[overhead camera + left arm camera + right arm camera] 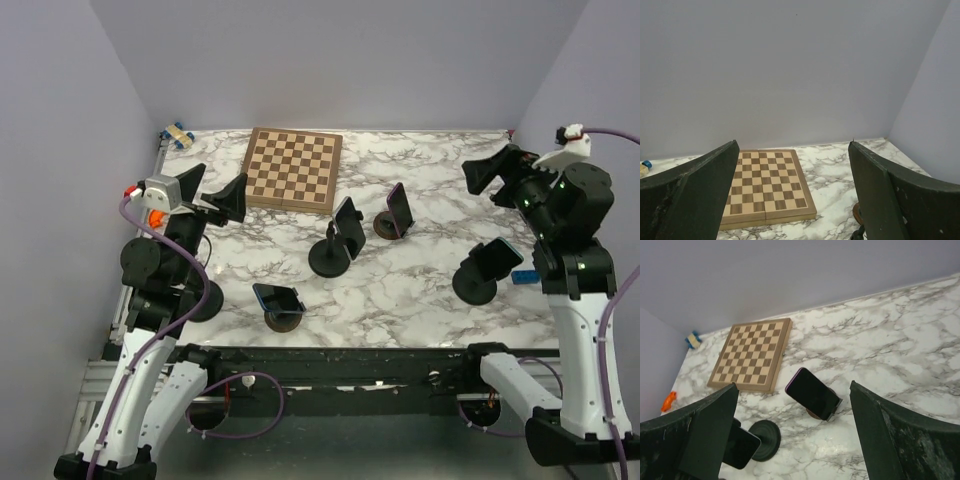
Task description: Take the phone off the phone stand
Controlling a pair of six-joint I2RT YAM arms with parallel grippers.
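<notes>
Your right gripper hung wide open and empty above the marble table, the purple-edged phone below leaned in its phone stand near the chessboard, your left gripper gaped equally wide, gripping nothing, well apart from it

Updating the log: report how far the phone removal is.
Done: nothing; the purple phone and three other phones sit on their stands. In hand: nothing; left pincer and right pincer hover open, empty. Left: grasp one phone, lift it off.
</notes>
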